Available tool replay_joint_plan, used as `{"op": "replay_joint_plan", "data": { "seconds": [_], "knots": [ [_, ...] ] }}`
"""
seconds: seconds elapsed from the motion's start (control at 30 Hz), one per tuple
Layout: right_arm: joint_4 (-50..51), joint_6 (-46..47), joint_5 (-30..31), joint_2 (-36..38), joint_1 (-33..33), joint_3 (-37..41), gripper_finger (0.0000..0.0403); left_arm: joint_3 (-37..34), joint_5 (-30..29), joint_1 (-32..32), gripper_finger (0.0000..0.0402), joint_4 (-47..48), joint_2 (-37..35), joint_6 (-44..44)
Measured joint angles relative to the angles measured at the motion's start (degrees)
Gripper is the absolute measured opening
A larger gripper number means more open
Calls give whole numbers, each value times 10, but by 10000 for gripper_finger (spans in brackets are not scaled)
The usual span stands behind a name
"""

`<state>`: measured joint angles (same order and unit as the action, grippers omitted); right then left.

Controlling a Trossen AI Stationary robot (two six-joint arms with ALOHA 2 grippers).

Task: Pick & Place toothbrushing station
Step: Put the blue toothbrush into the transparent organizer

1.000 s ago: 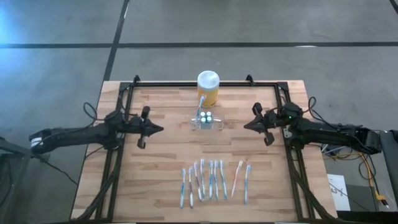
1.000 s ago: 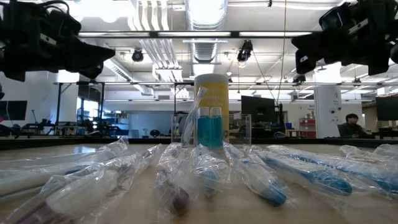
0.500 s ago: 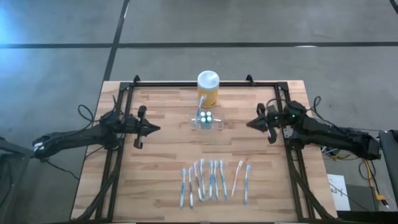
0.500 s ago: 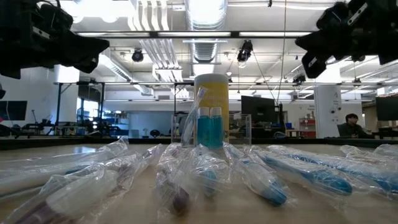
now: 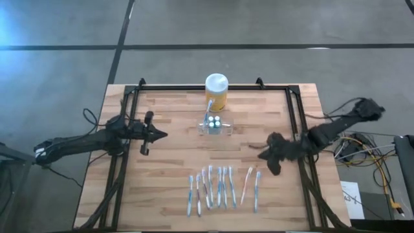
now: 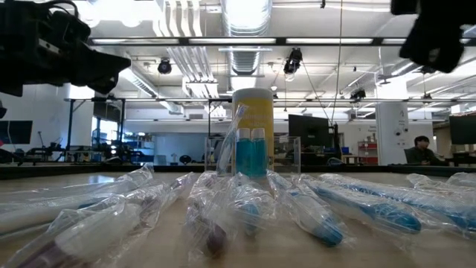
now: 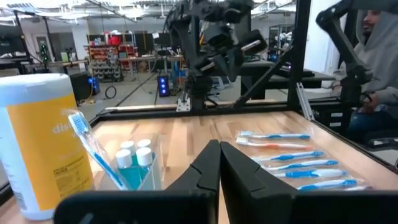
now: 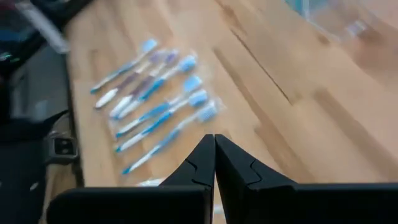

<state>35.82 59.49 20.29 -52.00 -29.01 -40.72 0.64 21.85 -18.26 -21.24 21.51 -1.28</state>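
Observation:
The toothbrushing station (image 5: pixel 213 124) is a small clear holder at the table's middle, standing on its base with four white-capped blue bottles and a leaning blue toothbrush in it; it also shows in the low view (image 6: pixel 253 156) and the left wrist view (image 7: pixel 134 165). My left gripper (image 5: pixel 163 135) hovers shut and level to its left, apart from it. My right gripper (image 5: pixel 262 154) hangs shut to its near right, slanting down over bare wood beyond the row of wrapped toothbrushes (image 5: pixel 220 188). Both touch nothing.
A yellow jar with a white lid (image 5: pixel 216 92) stands just behind the station. Several wrapped toothbrushes (image 8: pixel 155 102) lie side by side near the table's front edge. A black frame rail (image 5: pixel 297 129) runs along each side. A person sits beyond the table (image 6: pixel 419 149).
My right gripper has swung from beside the station toward the table's near edge, sinking, rolling and tipping from level to slanting down; it stays shut. My left gripper has kept its place, shut.

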Motion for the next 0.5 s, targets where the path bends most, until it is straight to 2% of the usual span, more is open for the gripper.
{"op": "replay_joint_plan", "data": {
  "seconds": [0.07, 0.17, 0.5],
  "knots": [
    [45, 90, 43, -33, -50, -19, 8, 0, 0, 0, 5, 4, 0, 0],
    [83, 199, 52, -85, -95, -33, 8, 0, 12, 0, 3, 3, 0, -1],
    [37, 403, -57, -240, -107, -33, 20, 0, 23, 0, 16, 3, 0, 9]
  ]
}}
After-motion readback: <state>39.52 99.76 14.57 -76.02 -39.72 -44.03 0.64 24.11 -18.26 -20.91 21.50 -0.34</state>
